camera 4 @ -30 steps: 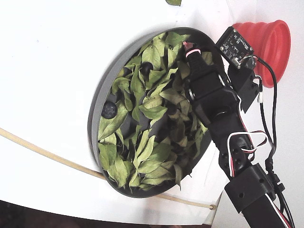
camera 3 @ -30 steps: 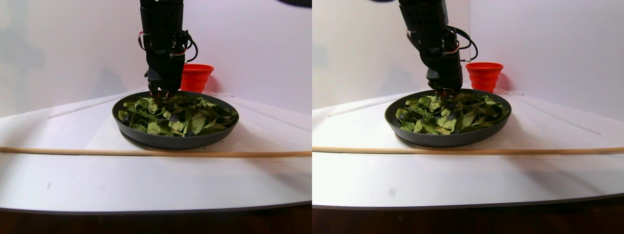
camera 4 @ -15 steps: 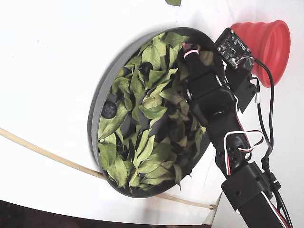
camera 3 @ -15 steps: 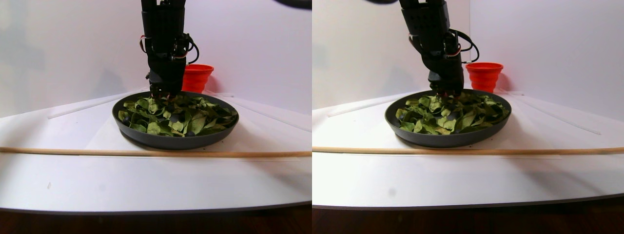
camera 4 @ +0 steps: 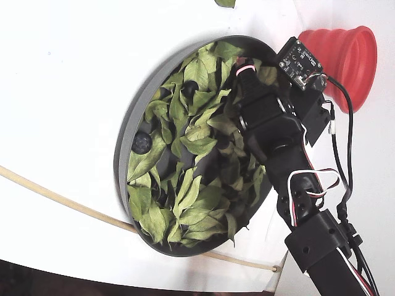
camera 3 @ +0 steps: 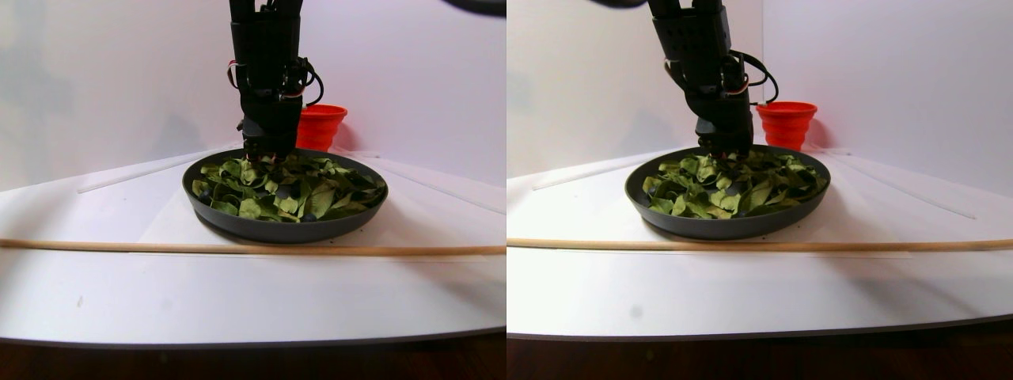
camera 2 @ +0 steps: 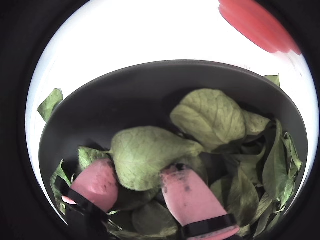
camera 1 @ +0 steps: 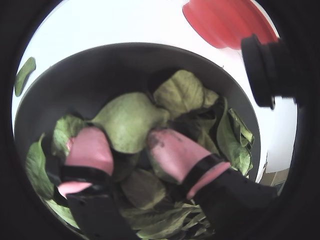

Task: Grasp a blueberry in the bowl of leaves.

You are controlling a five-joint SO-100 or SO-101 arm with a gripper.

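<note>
The dark-grey bowl is full of green leaves. In the fixed view two dark round blueberries show among them, one near the bowl's left rim and one higher up. My gripper is lowered into the leaves at the bowl's upper right, on the red cup's side. In both wrist views the gripper is open. Its pink fingertips rest on the leaves with a broad leaf between them. The bowl's rim curves beyond. No blueberry shows between the jaws.
A red ribbed cup stands just beyond the bowl. A thin wooden stick lies across the table in front of the bowl. Loose leaves lie outside the rim. A black camera module juts in at the right.
</note>
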